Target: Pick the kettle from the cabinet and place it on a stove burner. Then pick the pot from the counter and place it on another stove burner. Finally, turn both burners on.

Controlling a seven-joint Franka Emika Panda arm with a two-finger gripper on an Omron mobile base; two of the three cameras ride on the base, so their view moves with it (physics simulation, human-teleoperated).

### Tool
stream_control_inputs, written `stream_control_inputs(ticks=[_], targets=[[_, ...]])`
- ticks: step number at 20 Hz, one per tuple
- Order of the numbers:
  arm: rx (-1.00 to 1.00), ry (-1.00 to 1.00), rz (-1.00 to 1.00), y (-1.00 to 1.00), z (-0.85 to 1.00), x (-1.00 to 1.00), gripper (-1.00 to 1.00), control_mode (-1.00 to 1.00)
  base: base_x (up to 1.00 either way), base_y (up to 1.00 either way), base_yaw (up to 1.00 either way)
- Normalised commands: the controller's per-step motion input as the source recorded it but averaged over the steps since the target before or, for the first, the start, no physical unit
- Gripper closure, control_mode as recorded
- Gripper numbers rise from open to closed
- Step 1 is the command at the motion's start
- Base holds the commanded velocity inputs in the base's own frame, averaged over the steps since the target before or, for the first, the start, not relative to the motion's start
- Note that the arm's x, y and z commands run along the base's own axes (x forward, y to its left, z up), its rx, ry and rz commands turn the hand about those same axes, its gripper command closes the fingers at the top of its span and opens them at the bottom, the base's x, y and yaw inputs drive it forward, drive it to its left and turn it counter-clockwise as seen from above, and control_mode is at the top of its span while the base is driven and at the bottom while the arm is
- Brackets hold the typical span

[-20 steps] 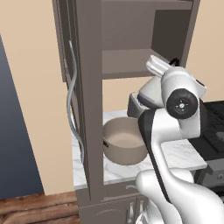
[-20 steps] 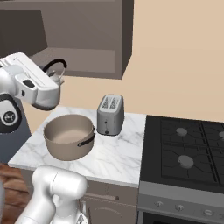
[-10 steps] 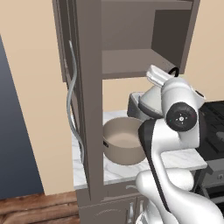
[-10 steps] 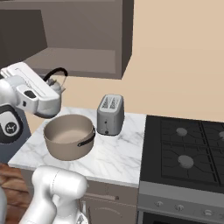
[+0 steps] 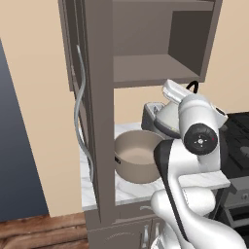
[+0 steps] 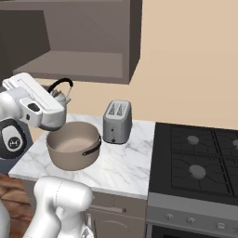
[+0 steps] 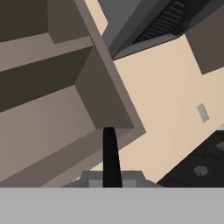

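Note:
My gripper [image 6: 52, 98] is shut on the small silver kettle [image 6: 61, 95] and holds it by its thin black arched handle [image 5: 193, 86], in the air out in front of the cabinet, well forward of the back of the counter [image 6: 125, 169]. In the hand view the black handle [image 7: 110, 157] stands upright over the kettle's grey top. The wide tan pot [image 6: 74, 145] sits on the marble counter lower than the kettle and farther back, also visible as the pot [image 5: 138, 155] beside the cabinet [image 5: 97, 97]. Two round grey burners [image 6: 194, 139] [image 6: 197, 171] lie on the black cooktop to the right.
A boxy grey toaster [image 6: 117, 122] stands at the back of the counter between the pot and the cooktop. The cabinet door's long wavy silver handle [image 5: 78, 112] hangs at the left. A range hood [image 7: 166, 22] sits above the stove.
My gripper has come down with the kettle, from shelf height, out in front of the cabinet. The pot and toaster have not moved.

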Motion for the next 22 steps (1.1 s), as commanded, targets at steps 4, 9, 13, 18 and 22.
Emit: stream_control_inputs(ticks=[4,9,13,18,22], targets=[[0.00,0.00,0.00,0.00,0.00,0.00,1.00,-1.00,0.00,0.00,0.00],[0.00,0.00,0.00,0.00,0.00,0.00,1.00,-1.00,0.00,0.00,0.00],[0.00,0.00,0.00,0.00,0.00,0.00,1.00,1.00,0.00,0.00,0.00],[0.00,0.00,0.00,0.00,0.00,0.00,1.00,1.00,0.00,0.00,0.00],[0.00,0.00,0.00,0.00,0.00,0.00,1.00,1.00,-0.06,0.00,0.00]])
